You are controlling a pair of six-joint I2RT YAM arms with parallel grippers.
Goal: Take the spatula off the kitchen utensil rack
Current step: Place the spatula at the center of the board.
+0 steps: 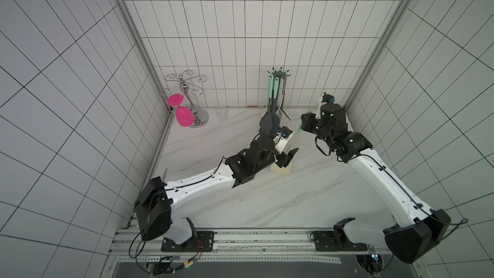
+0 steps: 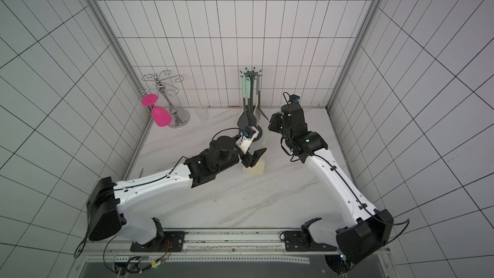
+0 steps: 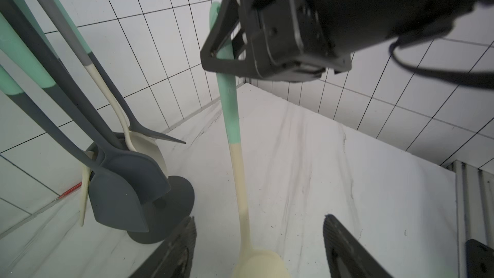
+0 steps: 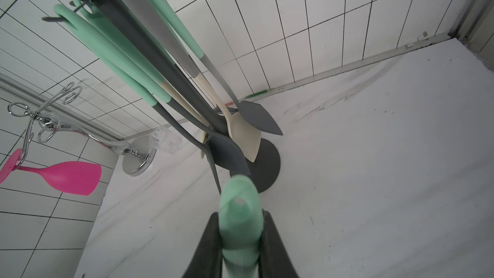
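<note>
Nearest the arm bases, the left gripper (image 1: pixel 286 157) is held high over the marble tabletop (image 1: pixel 240 199) with its jaws spread wide. The cream blade end of the spatula (image 3: pixel 238 180) passes between the two fingers without either touching it, as the left wrist view shows. How far the blade's edge hangs above the tabletop I cannot tell. Further out, the right gripper (image 4: pixel 240 236) has its jaws clamped narrow on the mint end of the handle. The spatula therefore hangs from that one grip, tilted, blade down, clear of the hooks and just beside the kitchen utensil rack (image 4: pixel 268 168). The lift off the rack looks done; the step in hand is likely to pass the tool over or lay it down.

To do it well, the right grip should hold firm until the blade is borne by the tabletop or by the left pads. If the left closes, the thin cream neck above the blade is a better place than the broad blade, which would probably flex and slip. Any move should lead away from the rack, since the other hanging utensils (image 4: pixel 227 153) are near and a brush could swing them or rock the stand. Farthest off, the chrome glass holder (image 1: pixel 199 120), its pink glass (image 1: pixel 184 120) and the clear glass (image 1: pixel 221 113) are well apart and no concern
</note>
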